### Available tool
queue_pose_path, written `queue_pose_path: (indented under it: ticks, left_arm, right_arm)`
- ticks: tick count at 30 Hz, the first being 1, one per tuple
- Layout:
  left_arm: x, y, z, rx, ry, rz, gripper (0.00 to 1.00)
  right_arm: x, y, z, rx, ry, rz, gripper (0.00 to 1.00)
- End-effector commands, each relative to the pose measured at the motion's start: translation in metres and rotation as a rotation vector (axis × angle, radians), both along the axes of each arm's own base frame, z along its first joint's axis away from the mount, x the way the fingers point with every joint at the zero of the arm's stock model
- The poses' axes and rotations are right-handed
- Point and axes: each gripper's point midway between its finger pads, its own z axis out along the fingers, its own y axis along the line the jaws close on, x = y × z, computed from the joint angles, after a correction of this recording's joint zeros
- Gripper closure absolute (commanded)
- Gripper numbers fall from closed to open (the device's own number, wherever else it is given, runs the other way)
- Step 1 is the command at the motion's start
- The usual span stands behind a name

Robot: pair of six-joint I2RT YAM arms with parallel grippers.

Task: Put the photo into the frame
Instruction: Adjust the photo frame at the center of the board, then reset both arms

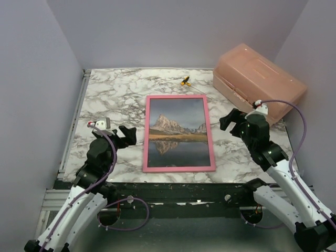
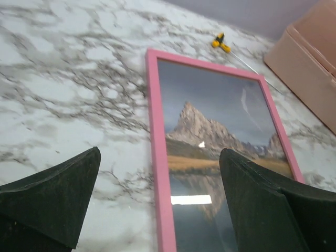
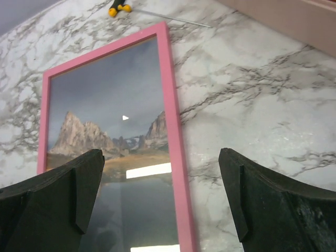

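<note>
The pink frame [image 1: 145, 137] lies flat, face up, in the middle of the marble table, and the mountain-and-lake photo [image 1: 177, 134] shows inside it behind glass. In the wrist views the frame [image 2: 157, 157] [image 3: 176, 136] and the photo [image 2: 220, 126] [image 3: 105, 115] fill the centre. My left gripper [image 1: 127, 135] hovers open just left of the frame's left edge, with nothing between its fingers [image 2: 58, 194]. On the other side, my right gripper [image 1: 230, 119] stands open beside the frame's right edge, also empty, its fingers [image 3: 262, 199] spread wide.
A salmon plastic box [image 1: 260, 79] sits at the back right corner. A small yellow-and-black tool [image 1: 185, 81] with a thin metal rod lies behind the frame's top edge. Grey walls close in the table on three sides.
</note>
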Motion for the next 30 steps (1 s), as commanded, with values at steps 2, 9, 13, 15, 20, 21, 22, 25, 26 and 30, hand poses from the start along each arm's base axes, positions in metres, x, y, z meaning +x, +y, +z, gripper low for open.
queue_pose_path:
  ticks: [2,9,13,15,20,21,22,25,26,30]
  left_arm:
    - [0.012,0.061,0.007,0.113,-0.284,0.289,0.01]
    - [0.017,0.078,-0.030,0.273,-0.404,0.354,0.01]
    - [0.020,0.077,-0.052,0.313,-0.402,0.343,0.02]
    - [0.022,0.077,-0.051,0.326,-0.425,0.345,0.01]
    - [0.038,0.073,-0.042,0.359,-0.435,0.312,0.02]
    - [0.044,0.072,-0.043,0.372,-0.423,0.295,0.01]
    - [0.050,0.072,-0.038,0.396,-0.431,0.285,0.02]
    - [0.066,0.072,-0.030,0.406,-0.461,0.277,0.01]
    - [0.072,0.071,-0.022,0.416,-0.485,0.273,0.02]
    - [0.093,0.068,-0.024,0.515,-0.438,0.237,0.01]
  right_arm:
    - [0.007,-0.043,-0.004,-0.134,-0.178,-0.161,0.00]
    - [0.007,-0.072,-0.037,-0.251,-0.332,-0.262,0.00]
    - [0.006,-0.079,-0.067,-0.294,-0.371,-0.284,0.00]
    - [0.005,-0.082,-0.075,-0.304,-0.415,-0.289,0.00]
    - [0.005,-0.083,-0.075,-0.303,-0.503,-0.282,0.00]
    - [0.010,-0.081,-0.077,-0.312,-0.491,-0.270,0.00]
    - [0.015,-0.081,-0.078,-0.319,-0.481,-0.270,0.00]
    - [0.029,-0.080,-0.079,-0.328,-0.483,-0.265,0.00]
    - [0.035,-0.079,-0.073,-0.324,-0.506,-0.264,0.00]
    - [0.058,-0.076,-0.077,-0.351,-0.503,-0.238,0.00]
